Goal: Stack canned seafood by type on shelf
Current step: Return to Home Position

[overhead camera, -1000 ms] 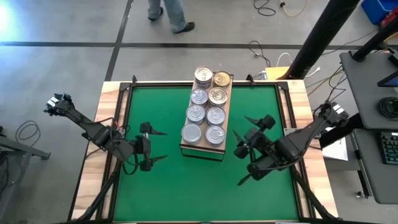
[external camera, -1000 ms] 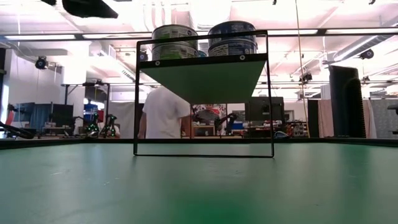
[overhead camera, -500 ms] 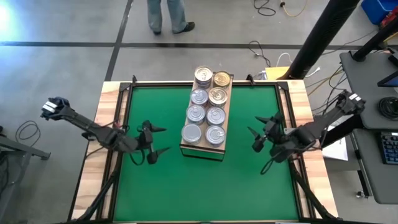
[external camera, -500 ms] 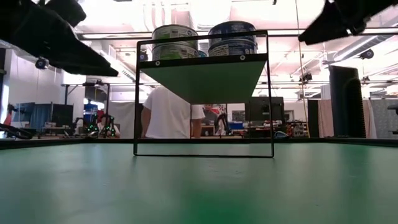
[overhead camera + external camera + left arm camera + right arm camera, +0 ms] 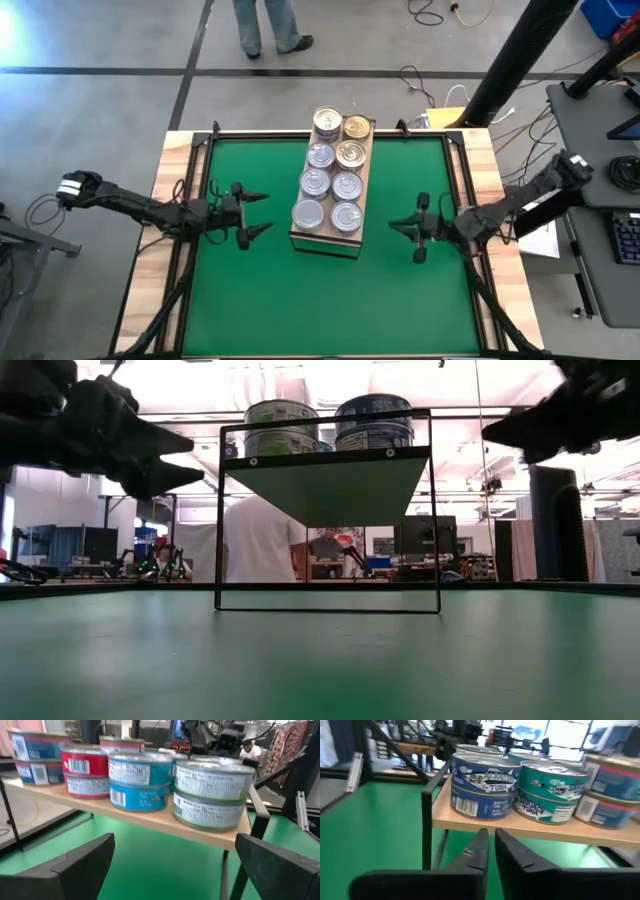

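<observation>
On the green table (image 5: pixel 300 300) the shelf (image 5: pixel 324 243) stands in the middle, raised on a thin dark frame. Its long axis runs from the near side toward the far edge, with the far end leaning a little to the right. It carries the canned seafood (image 5: pixel 315 184) in two rows of four piles, and the piles seen from the side are two tins high (green on the left and dark blue on the right at the near end). The left gripper (image 5: pixel 266 212) hovers near the shelf's left side, its fingers wide apart and empty. The right gripper (image 5: pixel 396 224) hovers near the right side, its fingers almost together, holding nothing.
</observation>
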Action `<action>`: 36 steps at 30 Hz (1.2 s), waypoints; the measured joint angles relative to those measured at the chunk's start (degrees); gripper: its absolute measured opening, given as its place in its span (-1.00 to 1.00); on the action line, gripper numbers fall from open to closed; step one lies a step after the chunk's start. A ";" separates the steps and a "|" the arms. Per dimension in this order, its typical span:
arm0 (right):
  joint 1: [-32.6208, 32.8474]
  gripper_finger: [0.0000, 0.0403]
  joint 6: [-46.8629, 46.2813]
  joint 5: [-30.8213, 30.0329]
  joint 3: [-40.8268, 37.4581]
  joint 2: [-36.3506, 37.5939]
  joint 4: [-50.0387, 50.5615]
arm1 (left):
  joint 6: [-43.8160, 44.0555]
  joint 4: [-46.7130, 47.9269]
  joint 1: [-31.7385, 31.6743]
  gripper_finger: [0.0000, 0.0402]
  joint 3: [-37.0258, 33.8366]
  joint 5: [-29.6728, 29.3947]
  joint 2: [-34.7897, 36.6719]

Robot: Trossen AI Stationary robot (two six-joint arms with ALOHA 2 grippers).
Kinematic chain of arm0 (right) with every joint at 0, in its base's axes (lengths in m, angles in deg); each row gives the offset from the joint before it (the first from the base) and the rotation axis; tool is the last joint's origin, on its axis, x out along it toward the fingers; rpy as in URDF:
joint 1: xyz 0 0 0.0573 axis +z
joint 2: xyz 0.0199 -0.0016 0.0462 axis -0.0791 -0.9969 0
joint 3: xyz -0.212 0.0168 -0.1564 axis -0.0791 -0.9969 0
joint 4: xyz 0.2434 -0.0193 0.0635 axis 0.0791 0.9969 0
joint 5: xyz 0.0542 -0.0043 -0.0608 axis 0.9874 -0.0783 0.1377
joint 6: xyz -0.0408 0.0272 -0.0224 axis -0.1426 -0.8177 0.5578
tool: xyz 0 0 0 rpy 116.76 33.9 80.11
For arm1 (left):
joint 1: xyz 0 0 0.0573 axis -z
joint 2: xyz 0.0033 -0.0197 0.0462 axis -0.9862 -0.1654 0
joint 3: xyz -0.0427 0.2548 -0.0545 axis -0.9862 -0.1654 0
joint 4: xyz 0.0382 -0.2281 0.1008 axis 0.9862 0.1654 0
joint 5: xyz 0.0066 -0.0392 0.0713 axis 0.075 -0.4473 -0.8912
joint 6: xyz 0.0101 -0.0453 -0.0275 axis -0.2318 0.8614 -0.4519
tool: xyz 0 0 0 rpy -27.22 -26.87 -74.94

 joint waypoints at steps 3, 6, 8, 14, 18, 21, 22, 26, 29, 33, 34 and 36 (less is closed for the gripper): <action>-8.28 -0.93 -2.73 9.24 -1.15 2.51 2.57 | -0.57 -0.36 -1.96 0.99 0.19 0.06 0.14; -19.27 -0.95 -4.05 19.25 -1.01 4.18 7.55 | -0.51 -0.40 -4.49 0.99 -0.65 2.22 1.04; -26.18 -0.95 -3.92 24.43 -0.30 4.92 8.50 | -1.28 -0.56 -5.54 0.99 -1.58 4.58 1.86; -34.32 -0.96 0.32 30.87 0.45 15.75 14.57 | -2.97 2.68 -5.87 0.99 -1.70 9.19 6.74; -34.32 -0.96 -1.19 30.89 -0.14 29.67 27.96 | -4.71 10.15 -5.90 0.99 -1.70 8.56 11.59; -34.32 -0.96 -2.90 30.83 -0.22 41.51 38.89 | -6.76 12.85 -5.94 0.99 -1.70 7.94 14.96; -34.32 -0.96 -3.10 30.92 -0.39 41.75 40.58 | -7.09 12.99 -5.98 0.99 -1.70 7.98 15.79; -34.36 -0.96 -4.77 31.66 -0.57 37.99 39.89 | -7.17 16.87 -6.17 0.99 -1.73 10.30 18.03; -34.60 -0.96 -6.32 32.70 -3.33 36.70 37.60 | -6.39 21.17 -6.50 0.99 -1.73 10.76 19.09; -34.69 -0.96 -8.36 33.52 -8.69 37.82 29.52 | -5.99 20.63 -8.08 0.99 -1.75 15.59 21.57; -34.86 -0.96 -7.98 34.73 -8.73 37.60 29.31 | -6.16 20.36 -8.73 0.99 -1.75 17.04 22.51; -34.84 -0.96 -6.78 35.80 -8.77 37.15 27.41 | -5.78 19.40 -10.46 0.99 -1.75 20.02 24.45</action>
